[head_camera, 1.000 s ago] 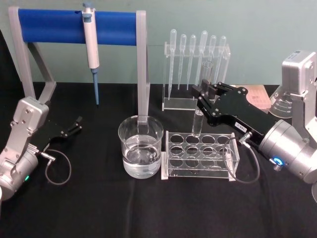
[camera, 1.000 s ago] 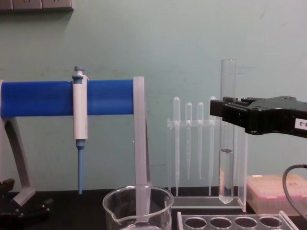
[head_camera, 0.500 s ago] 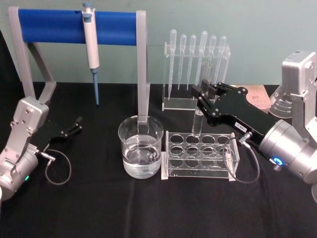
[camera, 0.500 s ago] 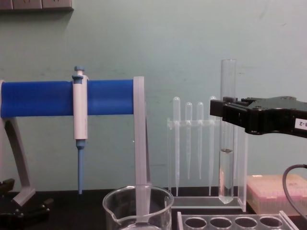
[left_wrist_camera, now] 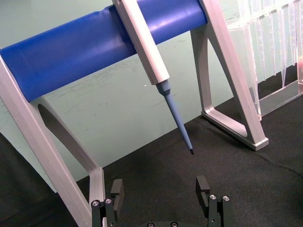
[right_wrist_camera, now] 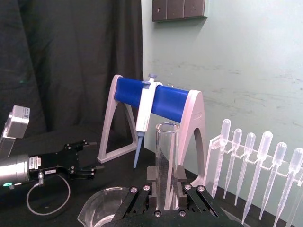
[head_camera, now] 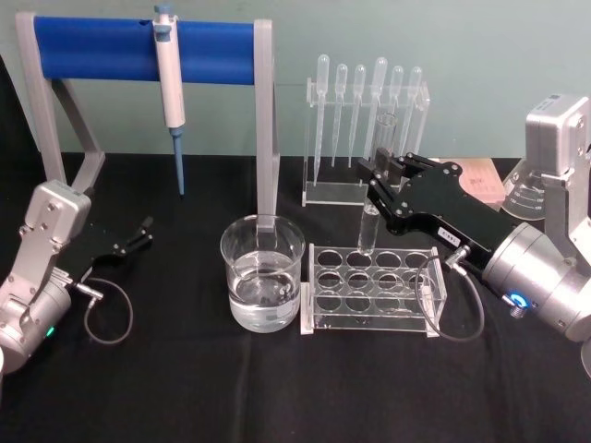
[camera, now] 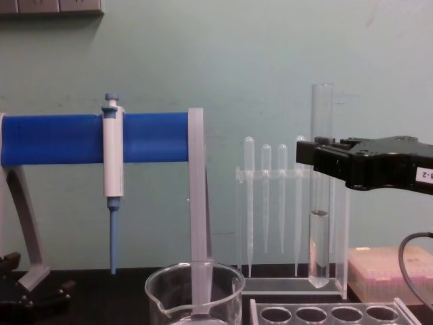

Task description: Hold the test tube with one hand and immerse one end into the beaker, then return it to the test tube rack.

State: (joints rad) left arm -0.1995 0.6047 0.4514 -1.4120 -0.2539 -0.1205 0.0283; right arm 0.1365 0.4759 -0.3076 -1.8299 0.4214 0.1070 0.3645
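While the right gripper (head_camera: 369,175) pinches the test tube (camera: 321,203) upright in its jaws, the tube's round end hangs just above the back row of the test tube rack (head_camera: 369,288), with liquid in its lower part. Beaker (head_camera: 262,272), part-filled, stands at 9 o'clock of the rack, just beside it. Counter (head_camera: 185,388): black cloth. Wall (camera: 237,47) behind: pale green. Left gripper (head_camera: 138,233) at the counter's 9 o'clock side, jaws spread.
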